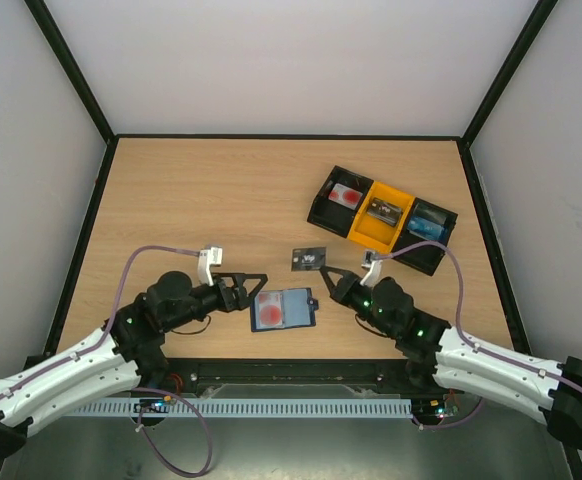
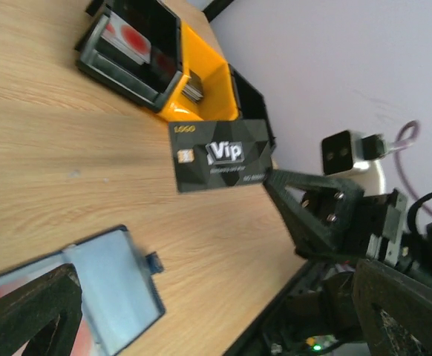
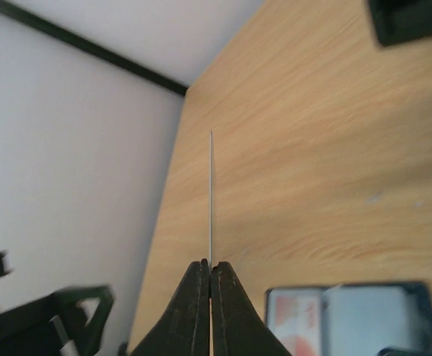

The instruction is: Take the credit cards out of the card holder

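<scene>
So the right gripper is clamped tight on the black card. In the right wrist view the two fingers are pressed together with the card sticking out edge-on as a thin line, and the left wrist view shows its face with "Vip" in white and a little chip. That card sits at about 1 o'clock from the holder, apart from it and outside the pockets. The holder lies open flat on the table, toward 6 o'clock near the front edge, between the two arms. The pink card with the red spot is tucked in its left half, and the right half shows only blue-grey pocket. The left gripper is at 9 o'clock just beside the holder, fingers spread wide and holding nothing; can't tell if it's touching the wallet edge. The tray sits at 2 o'clock, with cards in its compartments.
</scene>
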`<state>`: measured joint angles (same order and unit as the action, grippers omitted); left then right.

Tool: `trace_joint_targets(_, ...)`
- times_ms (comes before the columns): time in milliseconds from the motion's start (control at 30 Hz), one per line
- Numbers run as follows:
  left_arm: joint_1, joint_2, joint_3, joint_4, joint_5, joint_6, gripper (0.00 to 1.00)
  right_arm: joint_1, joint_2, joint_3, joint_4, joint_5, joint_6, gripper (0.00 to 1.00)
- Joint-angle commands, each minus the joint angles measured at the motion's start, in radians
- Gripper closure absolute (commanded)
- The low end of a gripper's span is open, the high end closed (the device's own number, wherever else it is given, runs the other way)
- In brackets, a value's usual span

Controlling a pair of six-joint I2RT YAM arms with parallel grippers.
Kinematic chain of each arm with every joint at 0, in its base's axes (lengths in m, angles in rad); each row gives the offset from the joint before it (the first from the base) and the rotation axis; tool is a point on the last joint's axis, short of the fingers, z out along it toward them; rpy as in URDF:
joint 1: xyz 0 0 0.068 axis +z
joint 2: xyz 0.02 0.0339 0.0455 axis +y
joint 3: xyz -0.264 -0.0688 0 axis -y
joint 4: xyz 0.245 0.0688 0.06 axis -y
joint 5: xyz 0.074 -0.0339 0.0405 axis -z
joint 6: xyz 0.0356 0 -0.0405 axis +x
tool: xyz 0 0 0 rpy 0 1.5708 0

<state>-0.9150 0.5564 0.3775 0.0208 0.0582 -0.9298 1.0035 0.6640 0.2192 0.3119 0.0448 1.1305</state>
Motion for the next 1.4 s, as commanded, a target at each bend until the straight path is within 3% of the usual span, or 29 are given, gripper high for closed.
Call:
trace_joint_targets(0,0.005,0.017,0.075,-0.187,-0.079,0.207,0.00,-0.063,0.003,0.086,-0.186,0.172,-0.099,0.98)
trace_joint_targets(167,0.005,0.082,0.152,-0.293,-0.155,0.342,0.00,-0.236,0.025,0.136,-0.264,0.207,-0.168,0.98)
trace_joint_targets(433,0.005,0.092,0.155,-0.281,-0.091,0.408,0.00,-0.498,0.187,0.266,-0.293,0.170,-0.304,0.98)
trace_joint_targets(767,0.005,0.041,0.148,-0.265,-0.086,0.420,0.00,-0.733,0.408,0.345,-0.159,0.101,-0.351,0.98)
trace_joint_targets(1367,0.004,-0.042,0.130,-0.250,-0.109,0.428,0.00,-0.818,0.691,0.392,0.047,0.006,-0.357,0.98)
